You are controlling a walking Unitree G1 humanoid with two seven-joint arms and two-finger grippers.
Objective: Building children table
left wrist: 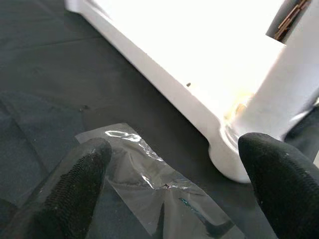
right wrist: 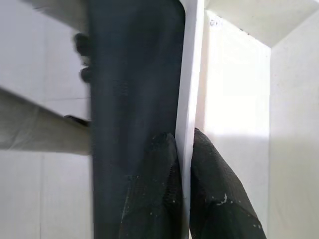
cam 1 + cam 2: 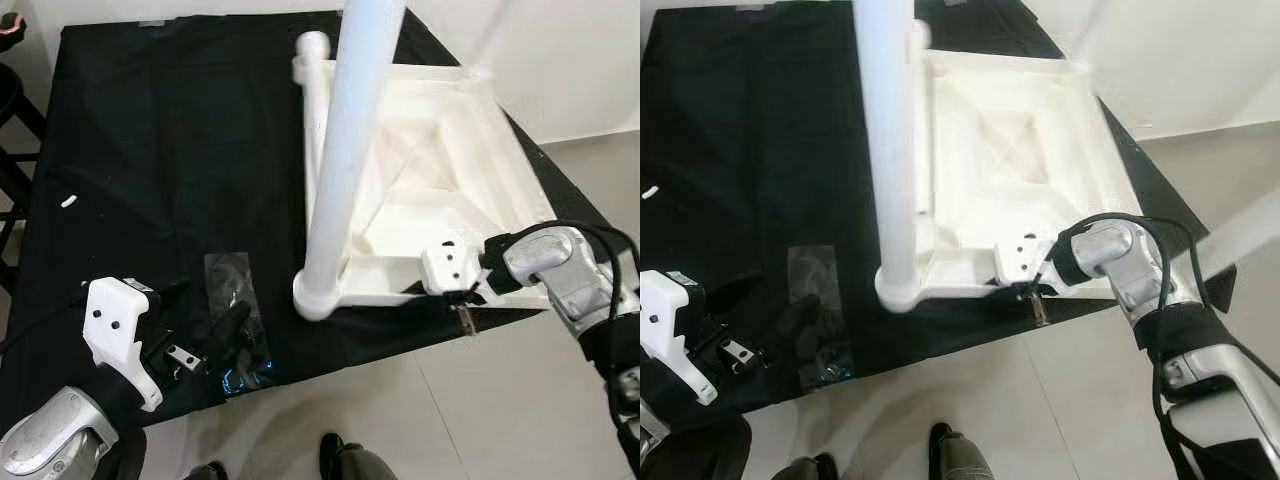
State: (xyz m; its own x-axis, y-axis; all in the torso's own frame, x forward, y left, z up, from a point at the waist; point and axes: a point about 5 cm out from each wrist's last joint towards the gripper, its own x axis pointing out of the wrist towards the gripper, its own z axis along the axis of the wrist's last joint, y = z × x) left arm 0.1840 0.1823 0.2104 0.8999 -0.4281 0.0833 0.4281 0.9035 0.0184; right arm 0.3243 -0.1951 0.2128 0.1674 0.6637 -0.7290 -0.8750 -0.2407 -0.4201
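A white children's table [image 3: 430, 170] lies upside down on a black-covered work surface [image 3: 150, 130]. One round white leg [image 3: 350, 150] stands up from its near left corner; another leg [image 3: 312, 70] lies along its left side. My right gripper [image 3: 440, 290] is shut on the table's near rim [image 2: 192, 99], one finger on each side of the thin white edge. My left gripper [image 1: 174, 189] is open, its fingers [image 1: 75, 184] just above a clear plastic bag [image 3: 235, 320] lying on the black cloth left of the table corner.
The black surface ends close in front of me, with pale floor tiles [image 3: 430, 420] below. A small white piece [image 3: 68, 201] lies at the cloth's far left. A dark stool [image 3: 15, 110] stands past the left edge. Shoes [image 3: 335, 455] show at the bottom.
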